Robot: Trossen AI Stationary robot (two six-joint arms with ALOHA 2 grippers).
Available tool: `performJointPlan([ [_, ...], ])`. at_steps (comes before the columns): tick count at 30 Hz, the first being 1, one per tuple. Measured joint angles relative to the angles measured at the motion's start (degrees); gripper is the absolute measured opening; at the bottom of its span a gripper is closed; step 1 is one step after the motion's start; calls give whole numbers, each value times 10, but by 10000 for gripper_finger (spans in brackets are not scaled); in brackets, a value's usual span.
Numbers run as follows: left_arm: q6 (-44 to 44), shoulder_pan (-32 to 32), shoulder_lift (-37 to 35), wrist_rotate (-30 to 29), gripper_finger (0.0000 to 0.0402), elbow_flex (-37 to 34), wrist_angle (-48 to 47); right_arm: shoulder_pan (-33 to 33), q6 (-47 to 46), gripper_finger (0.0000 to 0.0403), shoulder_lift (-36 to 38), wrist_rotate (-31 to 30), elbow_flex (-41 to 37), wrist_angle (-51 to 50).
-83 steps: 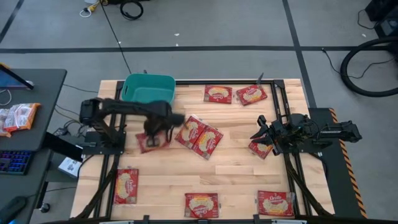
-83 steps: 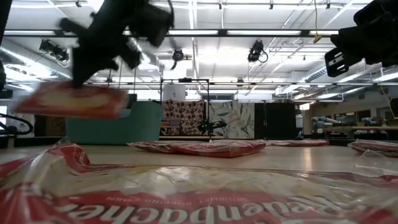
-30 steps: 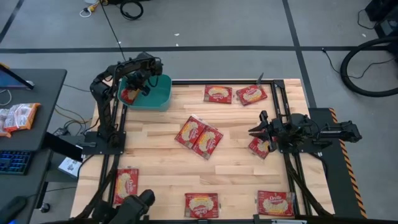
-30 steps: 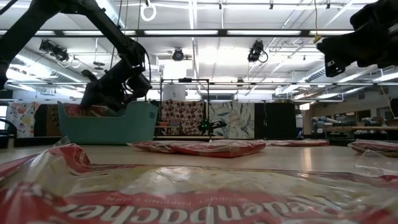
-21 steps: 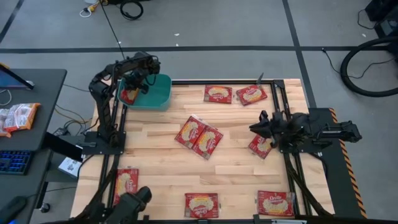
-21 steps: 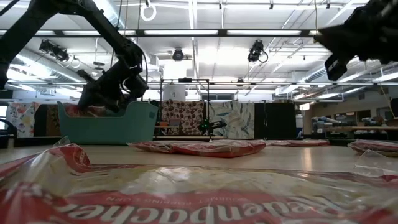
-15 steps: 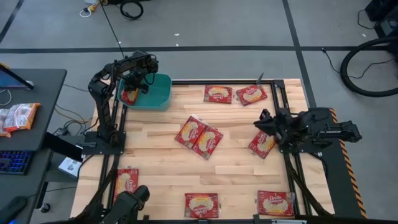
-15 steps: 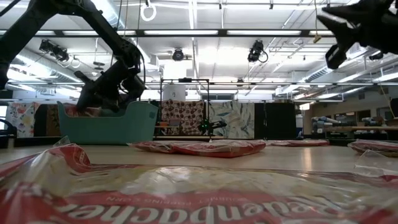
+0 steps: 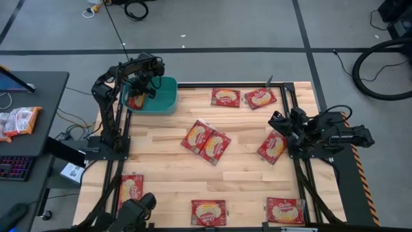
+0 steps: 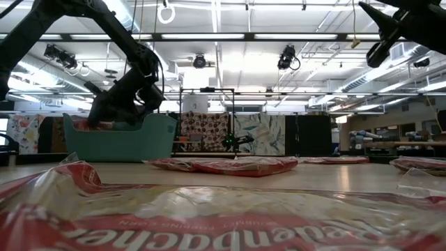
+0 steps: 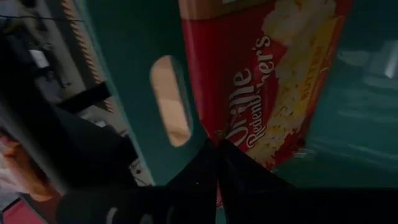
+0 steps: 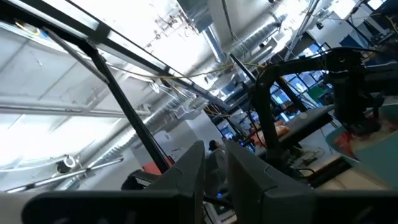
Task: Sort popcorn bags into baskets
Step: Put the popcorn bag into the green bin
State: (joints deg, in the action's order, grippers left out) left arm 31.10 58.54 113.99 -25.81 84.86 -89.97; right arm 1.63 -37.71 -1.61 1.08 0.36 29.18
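Observation:
My left gripper [image 9: 143,88] is over the teal basket [image 9: 162,96] at the table's far left corner, shut on a red popcorn bag [image 9: 134,100] inside it. In the low view that bag [image 10: 86,124] shows just above the basket's rim [image 10: 125,120]. My right gripper [image 9: 275,120] hangs raised near the table's right edge, tipped upward, fingers slightly apart [image 12: 216,163], holding nothing. A bag [image 9: 272,147] lies flat on the table just near-side of it. Other bags lie flat: two at the far edge [image 9: 225,97] [image 9: 260,98] and two overlapping mid-table [image 9: 206,140]. My left gripper pinches the bag between its two shut fingers at one edge [image 11: 239,149], beside the lettering's start. The fingers reach down into the basket, slanting from above. The bag lies tilted along the basket wall with the handle slot [image 11: 171,102]; whether it rests on the floor I cannot tell.
Three more bags lie along the near edge [image 9: 131,191] [image 9: 208,211] [image 9: 285,210], one close before the low camera [image 10: 209,216]. Metal frame rails [image 9: 296,174] run along both table sides. White-and-orange packets [image 9: 19,121] sit on a desk to the left.
My left gripper carried the bag from the table's left middle to the basket and has since held it there, sinking slightly. My right gripper rose, tipped upward and drew back toward the right edge, uncovering the bag beneath it.

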Motion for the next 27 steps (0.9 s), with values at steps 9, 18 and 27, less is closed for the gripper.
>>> performJointPlan([
  [9,-17,-11,-1,76,3,0,0,0,3,69,0,-1,0,-2],
  [18,29,-43,-32,89,2,0,0,0,4,69,0,-30,0,-12],
  [27,80,-79,-85,174,1,0,46,-1,-90,35,-27,-102,32,-278],
])
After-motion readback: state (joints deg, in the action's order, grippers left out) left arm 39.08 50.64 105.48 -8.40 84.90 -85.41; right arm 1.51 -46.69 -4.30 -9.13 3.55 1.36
